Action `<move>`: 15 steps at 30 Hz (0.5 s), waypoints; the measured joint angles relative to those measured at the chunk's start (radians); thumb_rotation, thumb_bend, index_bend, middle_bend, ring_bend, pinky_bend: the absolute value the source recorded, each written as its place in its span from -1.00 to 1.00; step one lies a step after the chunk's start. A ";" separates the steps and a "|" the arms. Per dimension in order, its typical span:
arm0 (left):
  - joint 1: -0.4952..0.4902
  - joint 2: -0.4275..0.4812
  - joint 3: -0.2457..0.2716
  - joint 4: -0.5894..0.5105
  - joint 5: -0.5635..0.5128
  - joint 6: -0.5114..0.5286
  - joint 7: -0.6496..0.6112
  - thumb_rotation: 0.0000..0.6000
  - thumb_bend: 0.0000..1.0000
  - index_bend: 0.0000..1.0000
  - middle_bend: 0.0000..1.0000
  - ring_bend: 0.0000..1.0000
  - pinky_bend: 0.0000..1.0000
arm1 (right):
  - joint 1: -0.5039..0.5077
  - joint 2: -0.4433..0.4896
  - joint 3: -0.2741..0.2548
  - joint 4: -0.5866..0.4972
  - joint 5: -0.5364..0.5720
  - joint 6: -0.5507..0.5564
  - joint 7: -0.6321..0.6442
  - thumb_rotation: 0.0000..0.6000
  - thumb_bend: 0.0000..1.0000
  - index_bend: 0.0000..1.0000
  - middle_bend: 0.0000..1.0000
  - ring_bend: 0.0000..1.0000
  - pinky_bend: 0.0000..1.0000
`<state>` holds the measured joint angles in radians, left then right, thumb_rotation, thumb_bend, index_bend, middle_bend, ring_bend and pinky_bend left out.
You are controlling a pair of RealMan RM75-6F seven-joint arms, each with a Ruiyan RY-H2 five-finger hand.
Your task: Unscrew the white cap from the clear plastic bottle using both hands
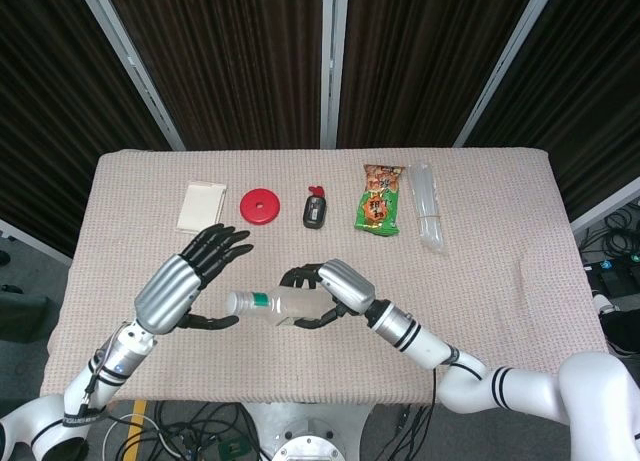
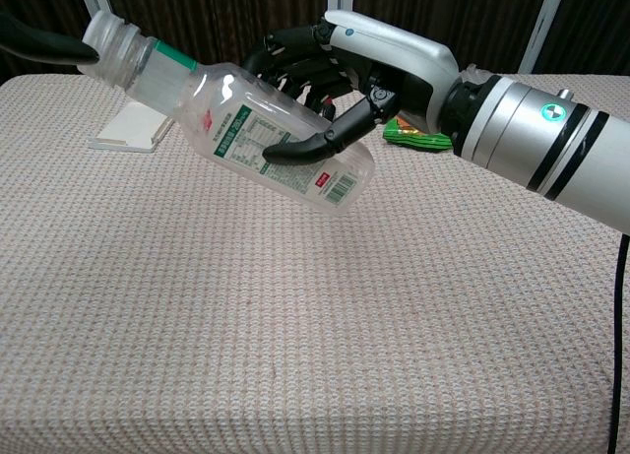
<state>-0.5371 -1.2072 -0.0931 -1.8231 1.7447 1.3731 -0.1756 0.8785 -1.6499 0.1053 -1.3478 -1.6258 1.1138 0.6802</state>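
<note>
The clear plastic bottle (image 1: 287, 304) (image 2: 251, 129), with a green neck band and a printed label, is held off the table, tilted with its cap end raised. Its white cap (image 1: 233, 302) (image 2: 108, 38) points to the robot's left. My right hand (image 1: 330, 289) (image 2: 366, 68) grips the bottle's body, fingers wrapped behind it and the thumb across the label. My left hand (image 1: 190, 281) hovers at the cap end with fingers spread, holding nothing. In the chest view one dark fingertip (image 2: 47, 44) of it reaches the cap's edge; actual contact cannot be told.
Along the table's far side lie a white pad (image 1: 201, 205), a red disc (image 1: 262, 205), a small black object (image 1: 315, 209), a green snack bag (image 1: 379, 199) and a clear plastic packet (image 1: 427, 206). The cloth-covered table (image 1: 500, 281) is bare on the right.
</note>
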 measured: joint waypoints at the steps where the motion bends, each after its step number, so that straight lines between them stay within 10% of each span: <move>1: 0.002 0.000 0.002 0.004 0.000 0.001 0.000 1.00 -1.00 -0.80 -0.93 -0.99 -0.97 | -0.001 0.001 0.000 -0.001 0.000 0.001 0.001 1.00 -0.35 0.17 0.04 -0.15 0.09; 15: 0.006 -0.011 0.000 0.002 -0.001 0.009 0.008 1.00 -1.00 -0.80 -0.93 -0.99 -0.97 | 0.003 0.000 -0.005 -0.001 -0.002 -0.009 0.002 1.00 -0.35 0.17 0.05 -0.15 0.09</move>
<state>-0.5312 -1.2178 -0.0935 -1.8208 1.7438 1.3826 -0.1679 0.8816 -1.6499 0.0999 -1.3490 -1.6279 1.1043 0.6827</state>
